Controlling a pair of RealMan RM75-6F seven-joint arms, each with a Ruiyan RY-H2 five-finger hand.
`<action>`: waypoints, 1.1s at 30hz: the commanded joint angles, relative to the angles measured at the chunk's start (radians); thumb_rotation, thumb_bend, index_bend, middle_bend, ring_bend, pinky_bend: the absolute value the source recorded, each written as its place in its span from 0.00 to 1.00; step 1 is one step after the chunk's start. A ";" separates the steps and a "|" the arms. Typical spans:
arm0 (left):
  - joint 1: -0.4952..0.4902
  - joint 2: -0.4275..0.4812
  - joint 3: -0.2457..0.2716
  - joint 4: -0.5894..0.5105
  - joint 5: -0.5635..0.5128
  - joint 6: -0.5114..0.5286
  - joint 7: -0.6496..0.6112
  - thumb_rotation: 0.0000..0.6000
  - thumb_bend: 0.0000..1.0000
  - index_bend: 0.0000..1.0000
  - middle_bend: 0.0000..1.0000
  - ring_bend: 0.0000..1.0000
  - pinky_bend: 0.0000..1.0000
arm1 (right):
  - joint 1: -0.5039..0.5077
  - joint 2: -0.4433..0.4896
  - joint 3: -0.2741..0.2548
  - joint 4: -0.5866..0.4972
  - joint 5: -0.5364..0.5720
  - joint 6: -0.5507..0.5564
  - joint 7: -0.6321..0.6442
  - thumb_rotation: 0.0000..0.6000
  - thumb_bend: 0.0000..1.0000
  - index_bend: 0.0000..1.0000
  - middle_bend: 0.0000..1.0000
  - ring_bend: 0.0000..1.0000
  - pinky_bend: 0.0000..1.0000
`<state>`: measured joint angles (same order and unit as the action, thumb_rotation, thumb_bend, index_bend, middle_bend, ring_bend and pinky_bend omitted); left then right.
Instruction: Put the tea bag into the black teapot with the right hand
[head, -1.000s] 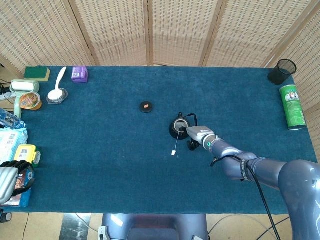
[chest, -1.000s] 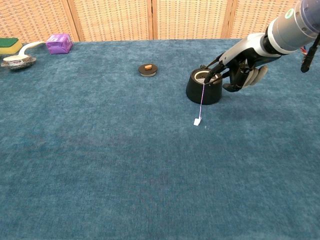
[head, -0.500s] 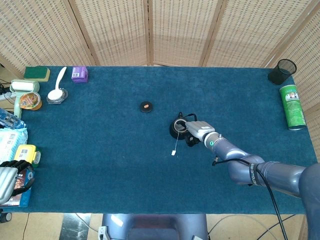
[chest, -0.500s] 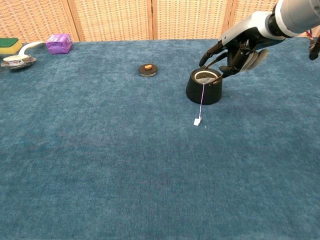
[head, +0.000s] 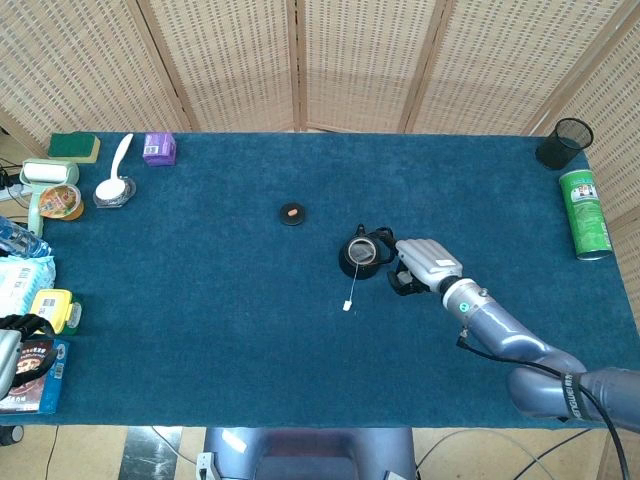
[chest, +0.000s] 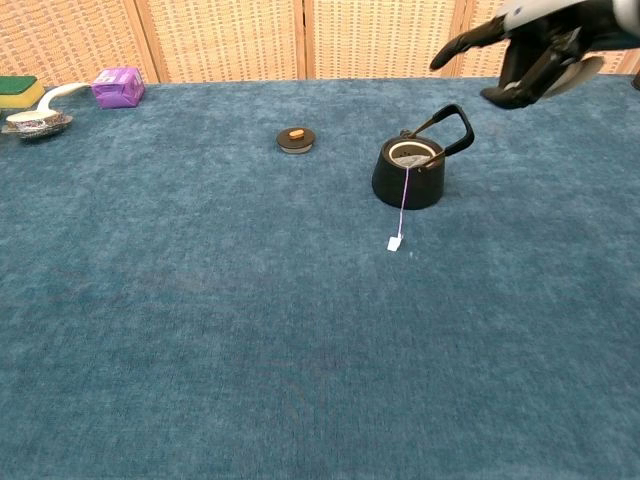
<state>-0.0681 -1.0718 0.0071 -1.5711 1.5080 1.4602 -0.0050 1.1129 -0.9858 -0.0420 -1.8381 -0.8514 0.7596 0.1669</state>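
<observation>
1. The right hand hovered at the chest view's upper right, fingers spread, holding nothing.
2. The tea bag sat inside the black teapot at center, its string trailing over the rim onto the blue cloth.
3. The left hand showed at the head view's lower left edge; its grasp could not be told.

A staged test room, dressed to look homely. Woven rattan folding screens stand behind the counter, which is covered in blue carpet-like cloth. Household odds line its edges: a sponge and purple box at the far left corner, a green canister and black mesh pen cup at the far right.
</observation>
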 joint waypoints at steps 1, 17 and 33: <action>0.001 0.005 -0.004 -0.004 -0.005 0.001 0.002 1.00 0.33 0.48 0.44 0.34 0.33 | -0.102 0.022 0.020 -0.034 -0.095 0.115 0.004 1.00 0.62 0.04 0.84 0.96 0.97; 0.003 0.010 -0.022 -0.027 -0.044 -0.005 0.008 1.00 0.32 0.37 0.36 0.23 0.23 | -0.435 -0.056 -0.022 -0.027 -0.266 0.536 -0.280 1.00 0.56 0.05 0.38 0.43 0.41; 0.065 -0.004 0.019 -0.045 0.005 0.068 -0.020 1.00 0.23 0.20 0.25 0.14 0.17 | -0.737 -0.152 -0.062 0.075 -0.407 0.797 -0.297 1.00 0.45 0.05 0.26 0.28 0.29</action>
<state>-0.0055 -1.0759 0.0239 -1.6135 1.5107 1.5257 -0.0250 0.4030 -1.1287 -0.0947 -1.7737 -1.2381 1.5363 -0.1363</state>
